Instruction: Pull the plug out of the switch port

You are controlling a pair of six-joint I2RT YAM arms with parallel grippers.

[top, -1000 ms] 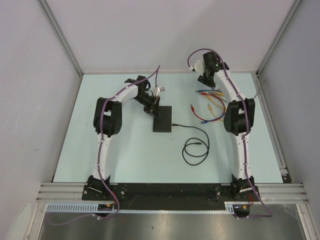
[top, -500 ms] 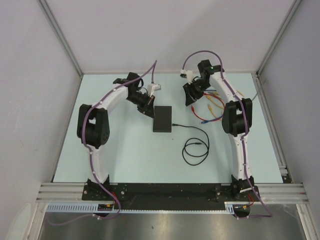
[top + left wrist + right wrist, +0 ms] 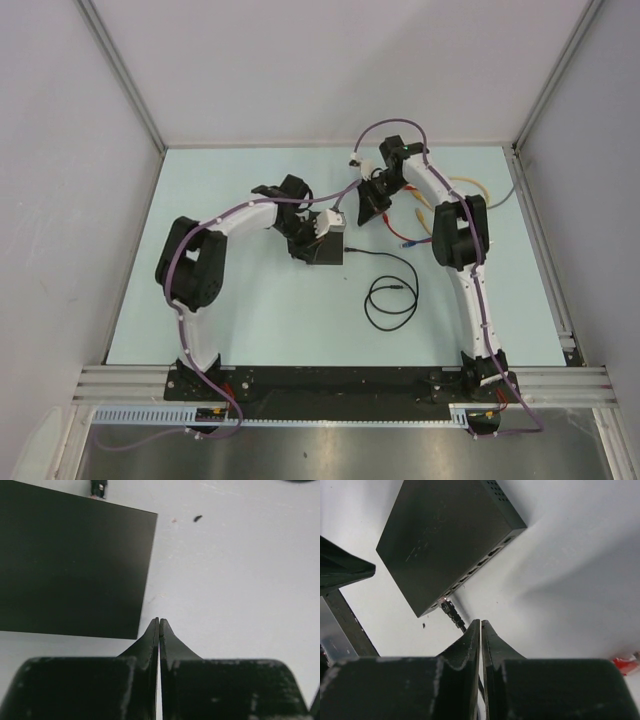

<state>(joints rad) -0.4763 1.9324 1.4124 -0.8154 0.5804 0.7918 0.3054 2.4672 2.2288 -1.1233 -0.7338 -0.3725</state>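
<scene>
Both the left gripper [image 3: 159, 622] and the right gripper [image 3: 480, 625] are pinched together on nothing, with the flat matte-black rectangular switch [image 3: 445, 535] just ahead-left of each, its small black plug [image 3: 448, 608] seated in an end port directly before the right tips, and a thin black coiled cable [image 3: 390, 297] and loose red, yellow and blue cords [image 3: 417, 212] lying nearby.

Pale table [image 3: 250, 320], black switch [image 3: 70, 565], coiled black cable [image 3: 390, 300], coloured cables [image 3: 418, 240] far right

Right jaws closed, nearing the switch [image 3: 75, 565]; left jaws moved beside it.
</scene>
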